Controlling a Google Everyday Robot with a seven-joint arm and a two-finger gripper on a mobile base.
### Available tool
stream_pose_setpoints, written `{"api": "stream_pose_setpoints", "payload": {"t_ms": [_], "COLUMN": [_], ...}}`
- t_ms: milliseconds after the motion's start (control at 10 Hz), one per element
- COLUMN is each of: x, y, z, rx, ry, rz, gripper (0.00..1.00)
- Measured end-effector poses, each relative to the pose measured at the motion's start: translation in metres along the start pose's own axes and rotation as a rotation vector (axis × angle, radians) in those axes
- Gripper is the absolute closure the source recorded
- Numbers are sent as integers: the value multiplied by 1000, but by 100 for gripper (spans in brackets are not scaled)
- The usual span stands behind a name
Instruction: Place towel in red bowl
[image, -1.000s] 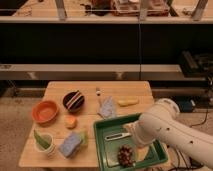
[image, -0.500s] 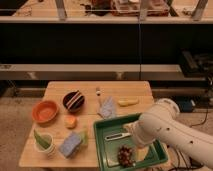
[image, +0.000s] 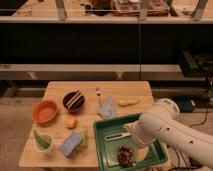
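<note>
Towel (image: 107, 108) lies lengthwise front-to-back; gripper (image: 114, 135) over green tray (image: 106, 150).

text/labels: none readable on any item | gripper (image: 119, 135): high over green tray (image: 101, 150)

Wooden table (image: 125, 90), green tray (image: 100, 149) holding a dark cluster (image: 125, 155), striped bowl (image: 73, 100), banana (image: 127, 102), blue sponge (image: 70, 145)

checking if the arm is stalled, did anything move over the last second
Nothing visibly changed. The tool is over the green tray as before, and the arm holds the same pose. The towel lies on the table by the tray's far edge, untouched, and the red bowl sits where it was, at the table's left side.
</note>
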Motion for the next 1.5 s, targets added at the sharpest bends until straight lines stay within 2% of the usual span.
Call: {"api": "stream_pose_setpoints", "payload": {"t_ms": [700,900,1100,1500], "x": [0,3,9,34], "y": [0,-7,-32,-122], "z": [0,-2,-1,10], "rx": [1,8,24,73], "ry": [0,13,35,76], "rz": [0,-3,-10,-53], "gripper": [20,20,20,20]}}
